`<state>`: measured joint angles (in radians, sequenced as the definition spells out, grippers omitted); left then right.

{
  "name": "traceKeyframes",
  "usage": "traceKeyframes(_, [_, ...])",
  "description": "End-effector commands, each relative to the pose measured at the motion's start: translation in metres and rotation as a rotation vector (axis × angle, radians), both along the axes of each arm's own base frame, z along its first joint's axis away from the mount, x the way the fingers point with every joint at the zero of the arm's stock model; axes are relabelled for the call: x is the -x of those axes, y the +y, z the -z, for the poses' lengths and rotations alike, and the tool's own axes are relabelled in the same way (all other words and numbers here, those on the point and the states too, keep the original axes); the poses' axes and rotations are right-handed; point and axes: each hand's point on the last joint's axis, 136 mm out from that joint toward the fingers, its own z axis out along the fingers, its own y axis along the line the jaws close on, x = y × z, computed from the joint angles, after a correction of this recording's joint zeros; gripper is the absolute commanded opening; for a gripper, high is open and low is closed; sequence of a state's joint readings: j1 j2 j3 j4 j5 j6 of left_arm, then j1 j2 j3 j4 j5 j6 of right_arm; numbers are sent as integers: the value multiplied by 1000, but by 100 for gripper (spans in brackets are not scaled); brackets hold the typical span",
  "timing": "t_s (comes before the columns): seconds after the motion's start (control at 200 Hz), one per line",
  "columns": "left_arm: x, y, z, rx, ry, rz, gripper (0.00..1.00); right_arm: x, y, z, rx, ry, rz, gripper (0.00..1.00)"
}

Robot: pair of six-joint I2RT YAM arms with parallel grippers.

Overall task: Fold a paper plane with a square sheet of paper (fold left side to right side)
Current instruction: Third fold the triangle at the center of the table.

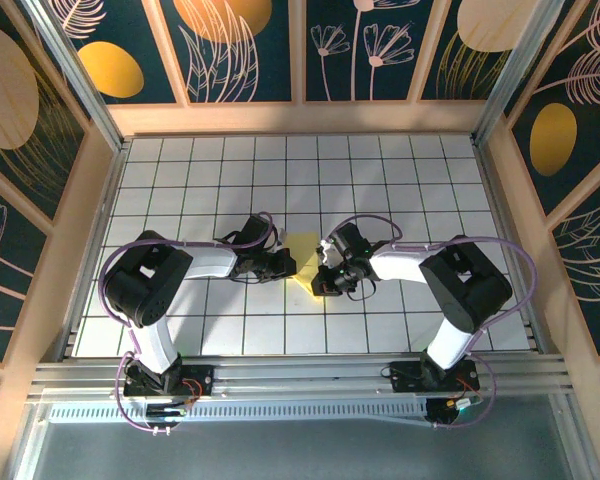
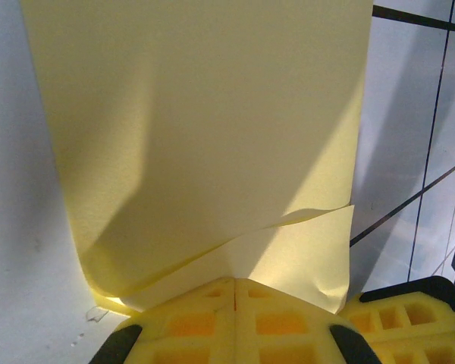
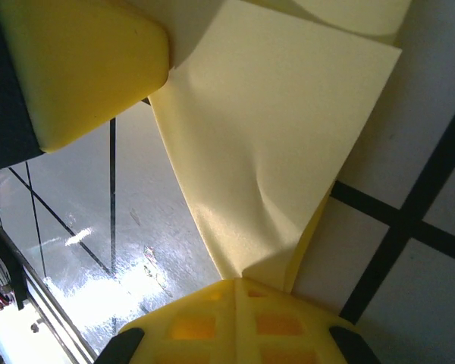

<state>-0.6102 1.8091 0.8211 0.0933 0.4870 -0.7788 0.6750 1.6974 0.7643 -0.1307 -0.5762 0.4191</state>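
Note:
The square sheet of paper point(image 1: 303, 246) is plain yellow and lies doubled over at the middle of the white grid table, between both arms. In the left wrist view the paper point(image 2: 205, 129) shows two layers, the upper one curling over the lower. My left gripper point(image 2: 235, 282) is shut on its near edge, and from above the left gripper point(image 1: 288, 266) sits at the sheet's left side. My right gripper point(image 3: 237, 282) is shut on a buckled corner of the paper point(image 3: 288, 129); from above the right gripper point(image 1: 320, 280) is at the sheet's lower right. The paper plane is not yet made.
The white tiled table point(image 1: 420, 190) is ringed by wooden walls with painted dark panels point(image 1: 240, 50). A metal rail point(image 1: 300, 378) carries both arm bases at the near edge. The left gripper's yellow finger point(image 3: 83, 68) is close beside the right gripper.

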Motion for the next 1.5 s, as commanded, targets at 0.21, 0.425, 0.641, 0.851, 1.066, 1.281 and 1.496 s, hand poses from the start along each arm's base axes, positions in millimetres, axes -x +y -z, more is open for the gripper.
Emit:
traceKeyframes(0.21, [-10, 13, -15, -53, -95, -46, 10, 11, -25, 29, 136, 88, 57, 0])
traceKeyframes(0.425, [3, 1, -47, 66, -134, -8, 6, 10, -34, 33, 176, 96, 87, 0])
traceKeyframes(0.641, [34, -24, -35, 139, -37, 56, 3, 12, -38, 37, 199, 111, 92, 0])
traceKeyframes(0.851, [43, -41, -20, 125, 5, 95, 3, 12, -40, 39, 216, 107, 96, 0])
traceKeyframes(1.066, [37, -43, -13, 107, 15, 84, 3, 12, -43, 40, 234, 110, 96, 0])
traceKeyframes(1.281, [35, -44, -19, 117, -1, 80, 2, 14, -45, 43, 246, 117, 94, 0])
traceKeyframes(1.496, [32, -42, -12, 92, 12, 53, 2, 14, -46, 44, 256, 118, 90, 0])
